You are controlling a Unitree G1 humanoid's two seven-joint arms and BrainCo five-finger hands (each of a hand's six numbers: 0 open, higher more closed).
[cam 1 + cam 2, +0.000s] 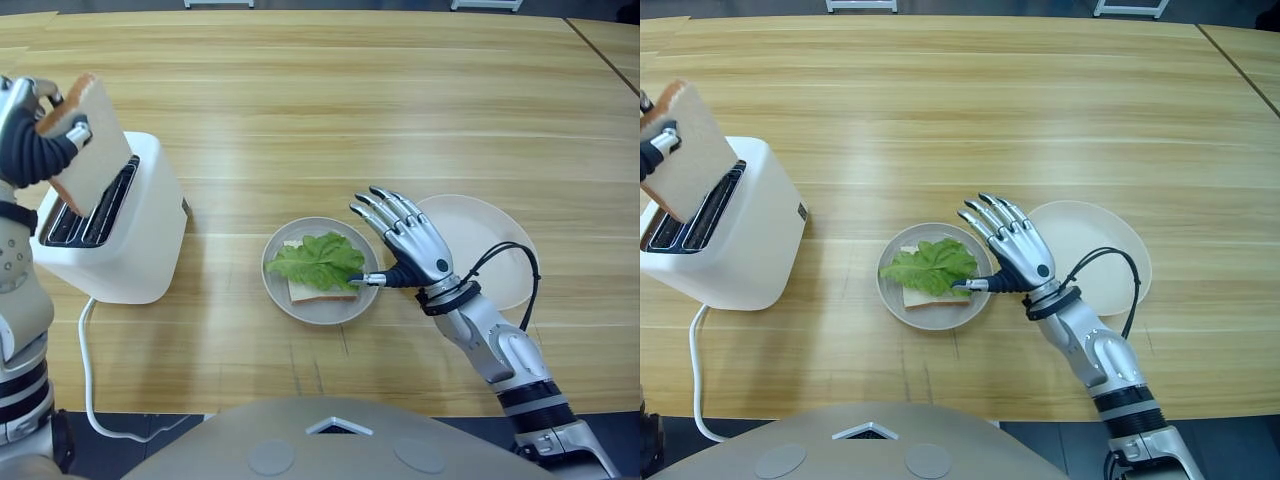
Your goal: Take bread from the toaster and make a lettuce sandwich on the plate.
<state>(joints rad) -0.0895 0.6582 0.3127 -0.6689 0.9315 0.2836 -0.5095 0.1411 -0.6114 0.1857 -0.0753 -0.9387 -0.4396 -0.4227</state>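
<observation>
My left hand (pixel 38 140) is closed on the upper part of a slice of bread (pixel 98 150), which is tilted, with its lower end at the slot of the toaster (pixel 145 250). I cannot tell whether that end has cleared the slot. I judge the slice light, dry and fairly stiff but crumbly, so it should be gripped across its flat faces near the crust with moderate pressure. My right hand (pixel 415 245) is open with its fingers spread, held above the right rim of the grey plate (pixel 275 290), thumb tip at the edge of the lettuce leaf (pixel 318 260). The leaf lies on a bottom slice (pixel 320 293) in that plate. The leaf is soft and will probably shift easily. The held slice is well apart from the plate, up and to my left. A second, pale plate (pixel 495 240) lies just right of my right hand.
</observation>
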